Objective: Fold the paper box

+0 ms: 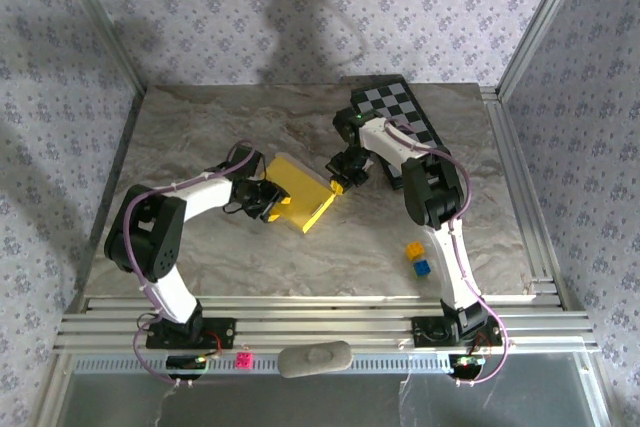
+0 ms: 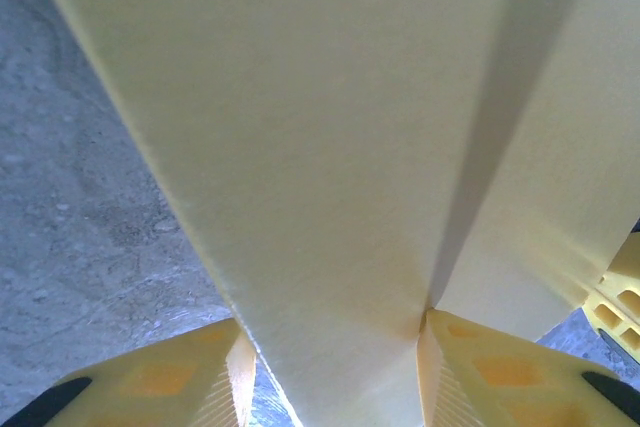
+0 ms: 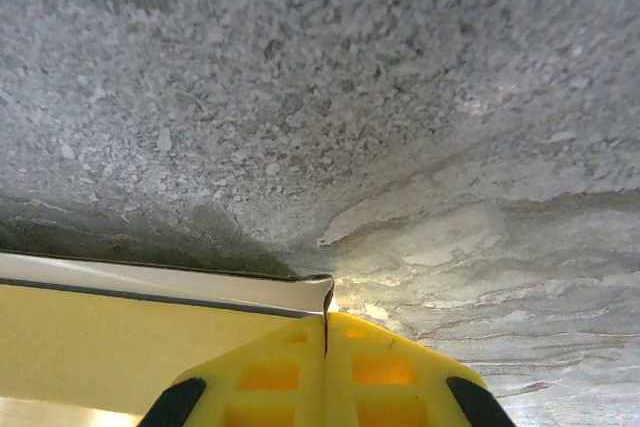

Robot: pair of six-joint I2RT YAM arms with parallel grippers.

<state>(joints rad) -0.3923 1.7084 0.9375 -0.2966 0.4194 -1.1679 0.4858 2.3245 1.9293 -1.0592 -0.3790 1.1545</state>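
Two contact points act on the paper box [image 1: 300, 187], which lies on the marble table [image 1: 200, 127] at the centre of the overhead frame, broad yellow face up.

**Gripper state**
- The left gripper [image 1: 268, 202] is part open at the box's lower-left edge. In the left wrist view the pale card [image 2: 330, 147] runs down between the two fingers [image 2: 180, 382] and touches both.
- The right gripper [image 1: 340, 184] has its fingers together. In the right wrist view the closed tip [image 3: 326, 332] touches the box's corner [image 3: 318, 287]. Whether a sliver of card is nipped there cannot be told.

**Orientation**
- The long axis appears to run on a diagonal from the upper left to the lower right of the overhead frame (a judgement, since the sides differ little in length).
- The right-hand corner points at the right gripper.

**Hazards**
1. Corner buckle: the closed right tip bears on thin card, so further pressing would likely dent the corner rather than fold a panel.
2. Slip: the tip meets the corner at a small contact and could ride off onto the table.
3. Crease or tear: if the arms move against each other, the card between the left fingers could wrinkle off its fold lines.
4. Pivot: a sideways push could swing the box about the left fingers.
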